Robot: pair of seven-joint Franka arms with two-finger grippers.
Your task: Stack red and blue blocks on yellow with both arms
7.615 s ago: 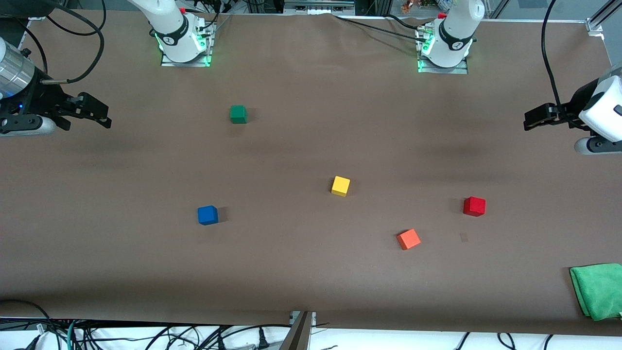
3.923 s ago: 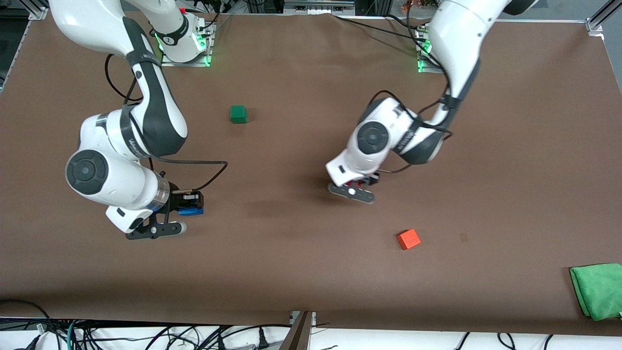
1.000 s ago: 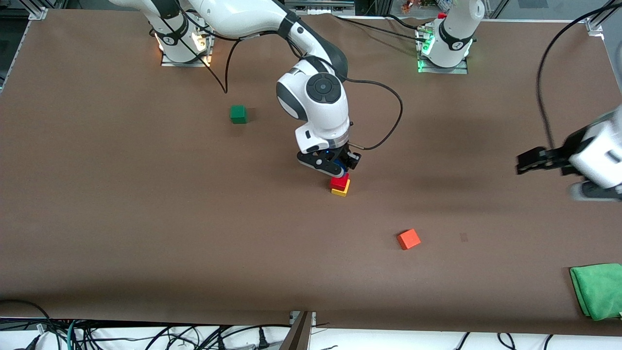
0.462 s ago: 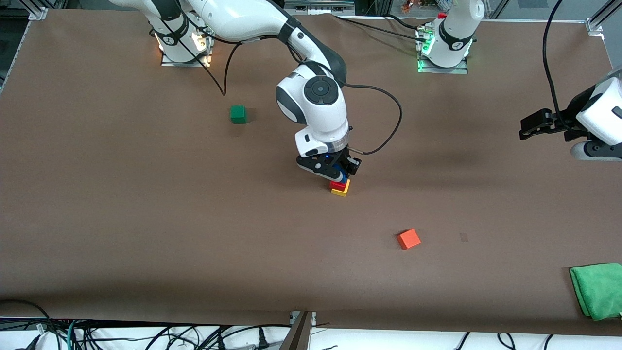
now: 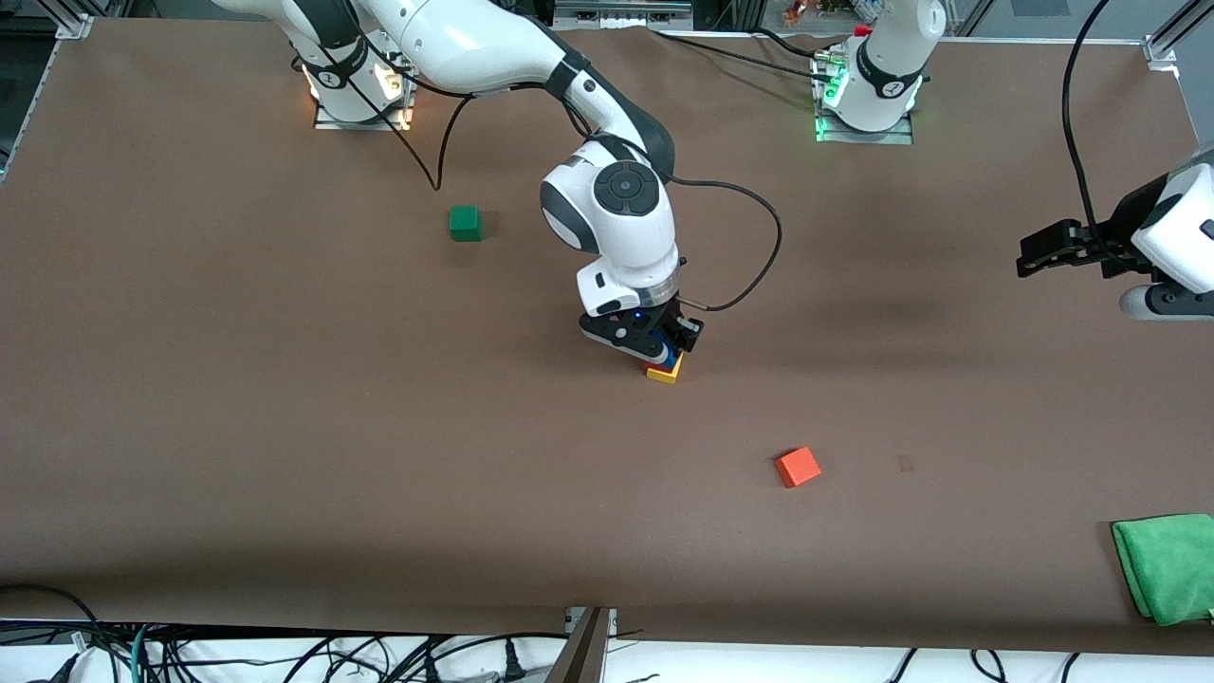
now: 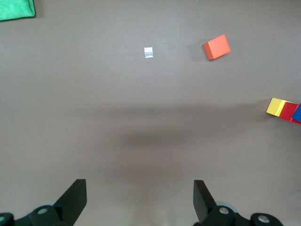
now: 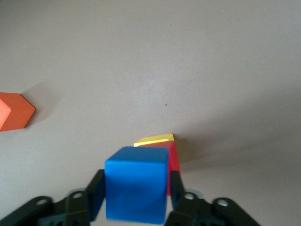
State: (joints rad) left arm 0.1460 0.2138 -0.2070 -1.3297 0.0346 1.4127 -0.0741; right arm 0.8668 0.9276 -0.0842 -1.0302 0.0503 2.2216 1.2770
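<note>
You can see that the red block [image 5: 668, 367] has left its spot toward the left arm's end of the counter [image 5: 285, 455] and now sits on the yellow block [image 5: 664, 374]. The blue block [image 5: 671, 358] is gone from its place toward the right arm's end; the right hand [image 5: 664, 353] has carried it over and, over the last second, lowered it onto the red one. The left hand [image 5: 1029, 258], which hung over the yellow block a few seconds ago, has pulled back above the left arm's end.
</note>
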